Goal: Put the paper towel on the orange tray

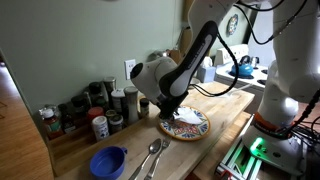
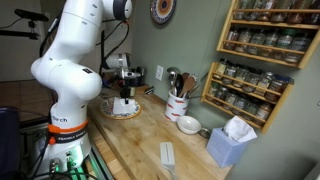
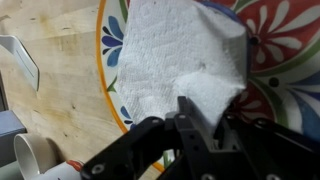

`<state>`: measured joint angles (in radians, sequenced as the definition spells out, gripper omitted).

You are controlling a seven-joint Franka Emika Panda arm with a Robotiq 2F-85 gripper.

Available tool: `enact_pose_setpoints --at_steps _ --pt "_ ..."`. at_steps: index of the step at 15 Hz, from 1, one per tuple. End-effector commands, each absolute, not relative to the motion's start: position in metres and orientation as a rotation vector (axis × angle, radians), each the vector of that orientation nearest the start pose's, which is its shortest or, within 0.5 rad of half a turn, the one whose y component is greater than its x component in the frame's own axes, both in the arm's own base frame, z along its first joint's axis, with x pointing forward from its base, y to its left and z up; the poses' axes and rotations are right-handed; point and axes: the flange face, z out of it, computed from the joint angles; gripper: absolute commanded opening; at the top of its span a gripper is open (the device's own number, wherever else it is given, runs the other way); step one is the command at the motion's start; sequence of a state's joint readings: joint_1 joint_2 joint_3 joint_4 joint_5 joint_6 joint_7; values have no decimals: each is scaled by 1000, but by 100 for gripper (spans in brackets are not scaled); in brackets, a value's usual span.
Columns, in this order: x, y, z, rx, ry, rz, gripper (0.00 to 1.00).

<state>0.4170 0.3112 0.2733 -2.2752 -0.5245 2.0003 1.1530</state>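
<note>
KITCHEN COUNTER: At the bottom of the wrist view, the jaws are slightly apart and opening at the near edge of the paper towel (image 3: pixel 175 55), which rises to a small peak between them. From there the sheet spreads away toward the top of the frame, its longer side running up the picture. It lies over the plate (image 3: pixel 105 40), whose orange-yellow rim curves down the left and whose red-and-blue pattern shows at the right. The towel's left edge reaches about to the rim's inner band; the rest appears to lie inside it. Beyond the rim, the bare wooden table (image 3: pixel 50 90) fills the left of the frame.

In an exterior view, a blue bowl (image 1: pixel 108 160) and two spoons (image 1: pixel 152 155) lie nearest the camera at lower left. Behind them the arm (image 1: pixel 195 50) bends low over the plate at centre, and jars (image 1: pixel 95 110) line the wall further back.

With the towel directly ahead of the jaws and already over the plate, the placing looks nearly done. What likely remains is to finish letting go and lift clear without dragging the near edge along.
</note>
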Motion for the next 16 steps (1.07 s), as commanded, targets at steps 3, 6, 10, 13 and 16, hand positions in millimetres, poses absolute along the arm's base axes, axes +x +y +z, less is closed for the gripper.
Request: enact_pose_setpoints --at_steps 3,6,10,13,16 --pt "357 275 229 2582 -45 -17 72" --pt "351 266 239 2567 -11 -22 96" --pt "347 266 241 2610 75 -41 100" --pt "343 250 225 2538 58 -158 100" --pt "338 233 209 2537 50 -245 100"
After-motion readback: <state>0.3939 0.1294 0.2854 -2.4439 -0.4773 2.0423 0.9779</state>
